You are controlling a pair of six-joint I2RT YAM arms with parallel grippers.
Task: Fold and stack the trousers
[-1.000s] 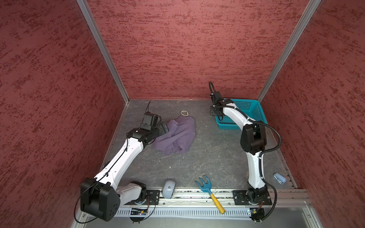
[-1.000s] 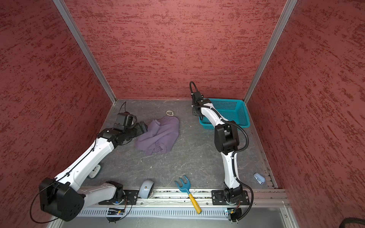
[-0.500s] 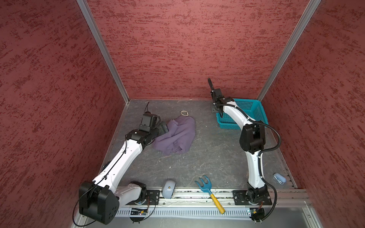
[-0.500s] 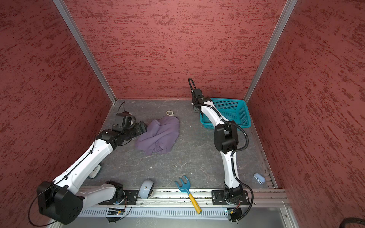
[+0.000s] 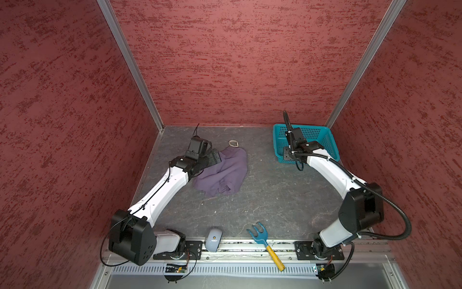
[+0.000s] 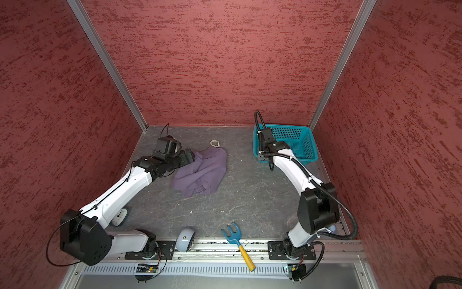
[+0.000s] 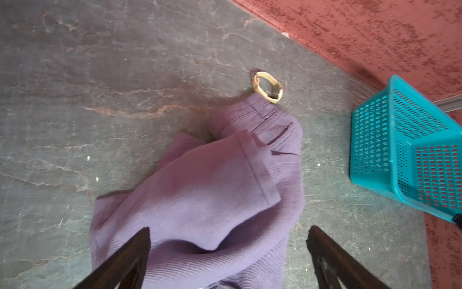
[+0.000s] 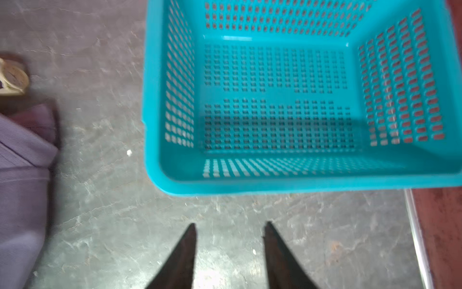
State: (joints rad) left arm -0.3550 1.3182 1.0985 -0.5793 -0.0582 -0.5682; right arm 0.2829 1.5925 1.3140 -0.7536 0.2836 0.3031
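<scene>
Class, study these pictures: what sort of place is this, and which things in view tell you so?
Probably a robot test cell: two arms bolted to a metal rail, red textured panels walling in a grey tabletop, and unrelated props on it: purple trousers, a teal basket, a toy rake.

Soft even light, right wrist blur

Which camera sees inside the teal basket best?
The right wrist view: the basket takes up the upper right of the picture and you look straight into it. In both top views the basket is small, partly behind the right arm. The left wrist view shows one end.
</scene>
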